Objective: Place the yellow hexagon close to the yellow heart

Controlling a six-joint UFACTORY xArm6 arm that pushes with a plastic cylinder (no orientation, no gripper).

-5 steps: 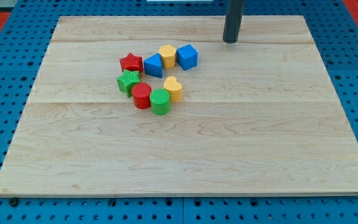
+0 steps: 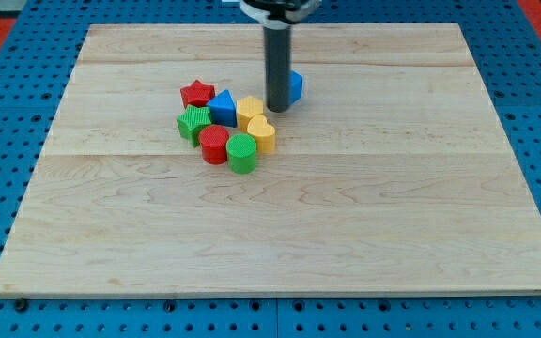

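We judge the step in hand to be the closing nudge: the yellow hexagon (image 2: 249, 109) sits just above the yellow heart (image 2: 263, 134) and looks to be touching it or very nearly, so any further push should be short and gentle, aimed toward the view's bottom, lest we shove the heart into the green cylinder (image 2: 242, 152) below it or scatter the cluster. It would be wise to ease off once the two yellows meet, and to draw away toward the view's top right, minding the blue cube (image 2: 295, 86) that peeks out behind the rod. Our arm carries no gripper, so nothing is grasped; it only pushes. The rod stands upright, coming down from the view's top edge, and our tip (image 2: 276, 109) rests on the wooden board (image 2: 346, 235) just to the right of the hexagon, between it and the blue cube. To the hexagon's left lie the blue triangle (image 2: 222, 107), the red star (image 2: 196, 93), the green star (image 2: 193, 122) and the red cylinder (image 2: 214, 144), all packed close together.
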